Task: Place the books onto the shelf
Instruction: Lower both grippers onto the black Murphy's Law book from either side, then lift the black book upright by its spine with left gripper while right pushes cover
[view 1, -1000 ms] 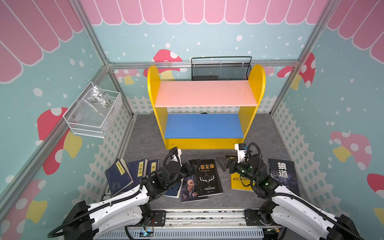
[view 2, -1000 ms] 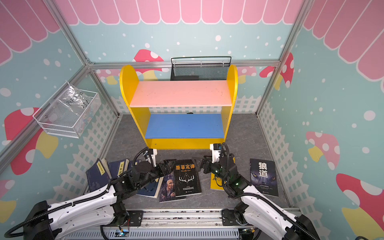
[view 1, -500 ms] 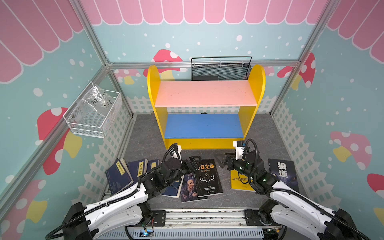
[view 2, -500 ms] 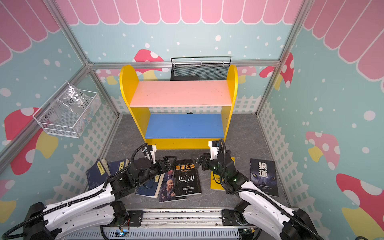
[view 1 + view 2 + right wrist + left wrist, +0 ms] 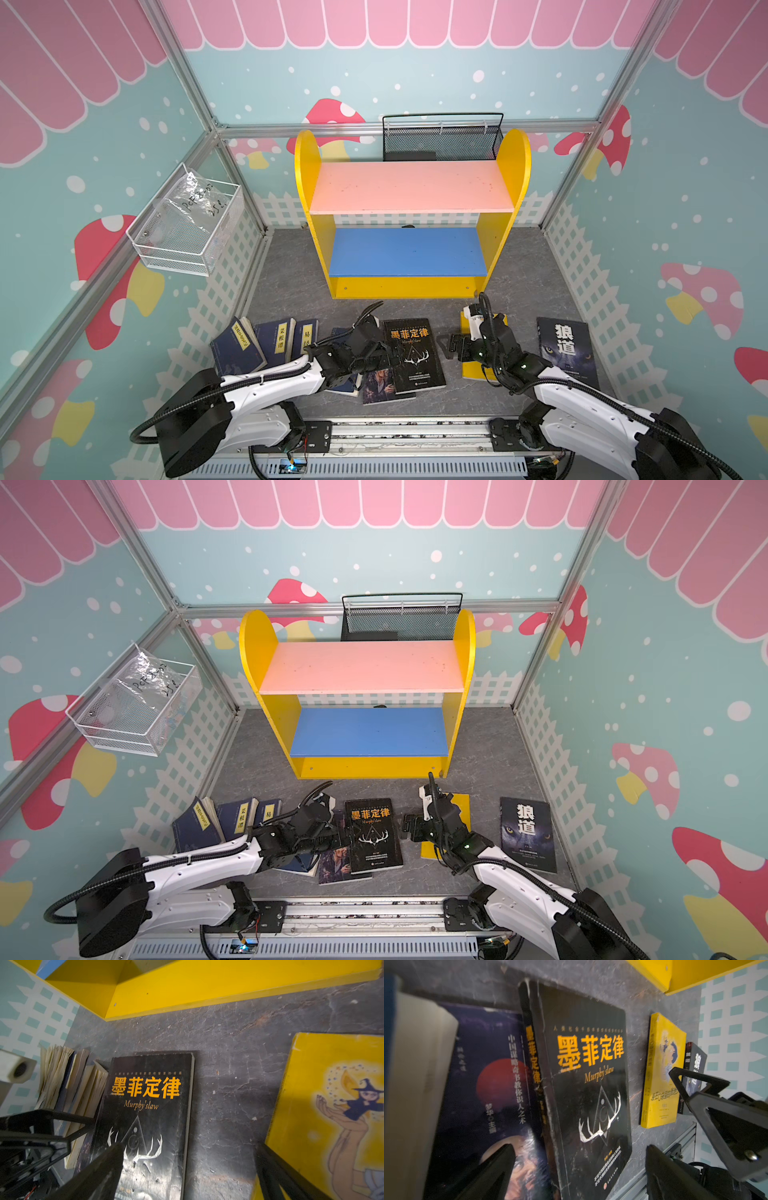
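Left gripper (image 5: 395, 354) stands with its jaws spread as wide as they go and grips nothing; over the last second it has dropped quickly until the black book (image 5: 413, 359) lies directly ahead of it, spine edge just at the fingertips; in the left wrist view one finger hangs over the portrait-cover book (image 5: 483, 1088) that the black one partly covers, the other past the black book's open edge. Right gripper (image 5: 451, 347), equally wide and empty, has come down between the yellow book (image 5: 332, 1105) and that same black book, which now sits just off one finger, the yellow cover beside the other. Well beyond both grippers stands the shelf (image 5: 409, 286), its blue board (image 5: 407, 251) and pink board (image 5: 411, 187) bare; every book lies on the floor (image 5: 415, 307), the navy books (image 5: 249, 349) to the left of the left gripper, the wolf-cover book (image 5: 565, 353) to the right of the right one. Judged so, both arms are converging on the black book as first pick; no lift has begun.
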Robot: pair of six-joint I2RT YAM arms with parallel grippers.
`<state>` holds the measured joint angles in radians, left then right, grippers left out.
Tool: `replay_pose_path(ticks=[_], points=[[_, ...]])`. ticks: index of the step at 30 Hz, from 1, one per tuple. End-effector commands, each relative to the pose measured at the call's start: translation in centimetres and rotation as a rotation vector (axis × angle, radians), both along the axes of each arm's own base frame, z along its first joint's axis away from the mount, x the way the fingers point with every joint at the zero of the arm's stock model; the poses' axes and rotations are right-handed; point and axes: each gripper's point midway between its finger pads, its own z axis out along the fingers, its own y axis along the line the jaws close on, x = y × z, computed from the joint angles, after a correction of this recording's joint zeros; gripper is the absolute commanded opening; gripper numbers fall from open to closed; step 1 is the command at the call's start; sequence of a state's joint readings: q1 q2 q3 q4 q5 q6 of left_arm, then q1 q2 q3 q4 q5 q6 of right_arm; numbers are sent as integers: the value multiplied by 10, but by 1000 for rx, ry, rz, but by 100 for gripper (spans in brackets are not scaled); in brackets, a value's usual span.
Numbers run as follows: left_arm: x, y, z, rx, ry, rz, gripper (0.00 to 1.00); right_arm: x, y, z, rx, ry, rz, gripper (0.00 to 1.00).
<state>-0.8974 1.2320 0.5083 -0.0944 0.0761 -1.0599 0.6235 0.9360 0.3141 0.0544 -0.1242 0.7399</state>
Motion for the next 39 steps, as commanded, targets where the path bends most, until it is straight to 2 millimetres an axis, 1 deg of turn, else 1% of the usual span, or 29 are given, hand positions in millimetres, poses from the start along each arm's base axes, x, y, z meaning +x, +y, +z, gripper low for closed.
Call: replay_pose_path(ticks=[1,4,7,10,13,16,17,19,21,23,26,30,32,35,37,39], points=[[-1,-23,0,-107,40,-30,97,-12,13,2,31,-20,105,99],[-1,-34,-5,-116,67,-61,92,-19,13,-15,35,20,116,97],[2,-40,-10,-132,65,-61,89,-28,16,-32,63,30,148,98],[9,-46,-9,-140,44,-60,88,-34,15,-55,73,65,150,98],[15,-52,-3,-159,24,-60,86,-39,24,-69,74,130,197,94],[20,-59,1,-189,5,-60,81,-41,33,-79,72,181,245,88],[21,-62,3,-202,0,-63,78,-41,37,-80,77,192,263,86],[24,-67,8,-236,-13,-67,72,-42,44,-85,87,217,295,86],[26,-69,12,-256,-28,-62,66,-41,46,-87,83,229,301,86],[28,-69,18,-272,-45,-57,60,-40,47,-86,83,223,303,86],[30,-63,18,-248,-55,-31,54,-39,45,-81,84,205,283,86],[32,-54,17,-205,-55,-2,37,-32,45,-66,113,164,252,87],[32,-49,18,-176,-61,5,32,-28,46,-56,131,139,237,87],[34,-41,29,-150,-98,17,25,-21,46,-44,153,102,206,89],[36,-36,40,-140,-131,22,22,-17,45,-37,166,85,188,90],[38,-31,49,-111,-159,27,14,-14,47,-29,182,69,180,90]])
